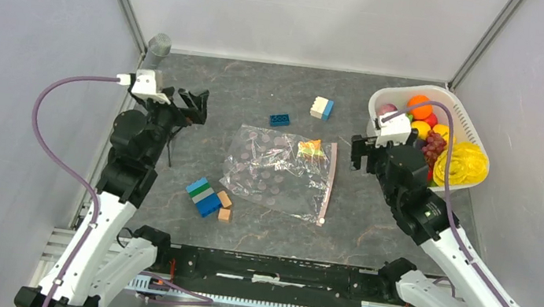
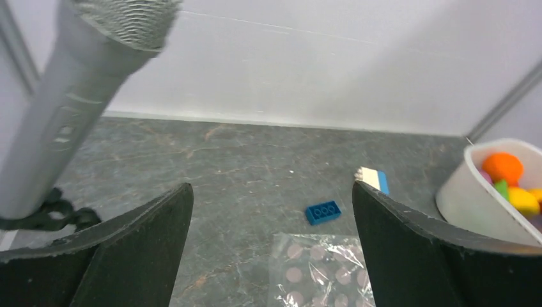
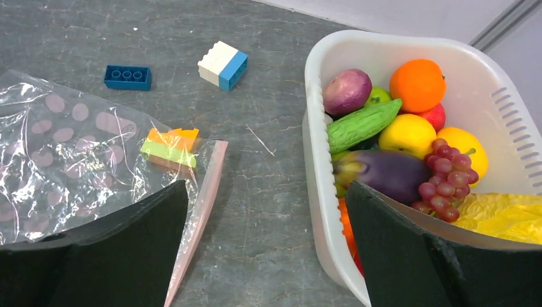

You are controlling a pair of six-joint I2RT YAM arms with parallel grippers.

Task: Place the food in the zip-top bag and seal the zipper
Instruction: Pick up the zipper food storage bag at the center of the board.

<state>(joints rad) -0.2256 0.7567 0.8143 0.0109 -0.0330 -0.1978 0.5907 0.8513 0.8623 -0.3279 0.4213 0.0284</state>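
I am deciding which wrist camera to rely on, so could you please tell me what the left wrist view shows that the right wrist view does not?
Only the left wrist view shows the grey microphone, standing at its left edge.

Only the right wrist view shows the bag's pink zipper, the orange and green block beside it, and the grapes and eggplant in the basket.

Both show part of the clear bag, the flat blue brick, the white and blue brick and the white basket with fruit in it.
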